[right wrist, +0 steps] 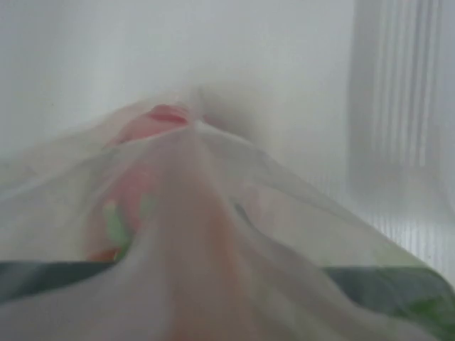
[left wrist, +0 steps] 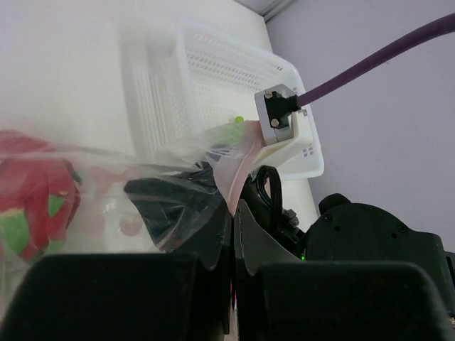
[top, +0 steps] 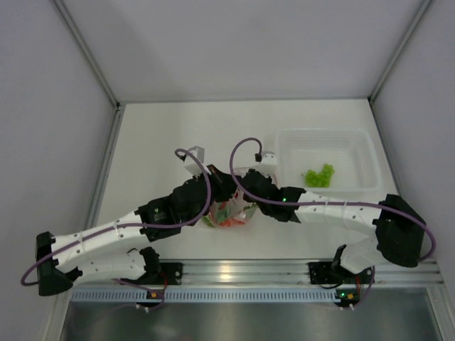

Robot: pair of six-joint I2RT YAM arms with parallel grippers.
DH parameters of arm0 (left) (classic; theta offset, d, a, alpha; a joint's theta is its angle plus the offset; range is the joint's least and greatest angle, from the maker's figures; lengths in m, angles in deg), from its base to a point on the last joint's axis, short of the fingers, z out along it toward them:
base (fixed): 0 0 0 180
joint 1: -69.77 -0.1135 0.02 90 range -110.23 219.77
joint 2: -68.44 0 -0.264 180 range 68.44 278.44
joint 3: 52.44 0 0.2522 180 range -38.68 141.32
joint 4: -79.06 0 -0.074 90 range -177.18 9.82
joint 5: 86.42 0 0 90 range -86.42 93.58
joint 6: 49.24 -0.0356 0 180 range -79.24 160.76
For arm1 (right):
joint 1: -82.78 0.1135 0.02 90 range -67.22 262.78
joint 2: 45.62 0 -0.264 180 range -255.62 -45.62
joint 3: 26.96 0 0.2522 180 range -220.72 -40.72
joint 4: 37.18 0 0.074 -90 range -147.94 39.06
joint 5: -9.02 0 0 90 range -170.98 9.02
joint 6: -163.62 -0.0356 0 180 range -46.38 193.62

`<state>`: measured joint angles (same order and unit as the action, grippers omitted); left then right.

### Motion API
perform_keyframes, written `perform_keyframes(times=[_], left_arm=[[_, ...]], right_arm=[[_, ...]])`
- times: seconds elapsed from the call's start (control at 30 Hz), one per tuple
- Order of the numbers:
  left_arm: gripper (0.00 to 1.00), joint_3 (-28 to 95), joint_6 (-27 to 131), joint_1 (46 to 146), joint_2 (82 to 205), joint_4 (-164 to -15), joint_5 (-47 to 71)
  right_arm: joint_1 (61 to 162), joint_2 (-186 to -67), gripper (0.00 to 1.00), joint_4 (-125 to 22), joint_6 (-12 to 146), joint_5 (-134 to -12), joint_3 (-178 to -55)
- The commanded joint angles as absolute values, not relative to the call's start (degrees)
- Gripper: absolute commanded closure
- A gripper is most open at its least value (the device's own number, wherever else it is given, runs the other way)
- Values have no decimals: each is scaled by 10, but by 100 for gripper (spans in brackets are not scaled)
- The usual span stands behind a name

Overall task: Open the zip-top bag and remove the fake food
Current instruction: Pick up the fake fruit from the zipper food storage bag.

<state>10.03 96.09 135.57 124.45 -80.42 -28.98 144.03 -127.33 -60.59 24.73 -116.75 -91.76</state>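
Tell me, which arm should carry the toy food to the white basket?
Right, probably. The right gripper is nearest the basket, while the left gripper is shut on the zip-top bag and can steady it.

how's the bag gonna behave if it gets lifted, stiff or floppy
Probably floppy: the bag creases and tents where the left pincer pinches its film. Likely heavy at one end, since the food bunches there, so it may sag and swing. The smooth film could slip from a light pinch.
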Motion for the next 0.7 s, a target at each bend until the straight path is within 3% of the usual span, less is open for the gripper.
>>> perform_keyframes(times=[0.0,0.33,0.57,0.67], left_arm=[[100,162,922,1357,1217,-784,-318],[100,192,925,1335,1232,-709,-312],[100,168,935,1192,1294,-678,-174],[100,160,913,1183,1295,-697,-159]], right_arm=[[1433,-1217,84,-716,323,-1171,-982],[1382,-1212,85,-886,435,-1083,-1078],[1377,-1294,84,-966,560,-923,-1185],[1374,-1324,82,-990,601,-864,-1212]])
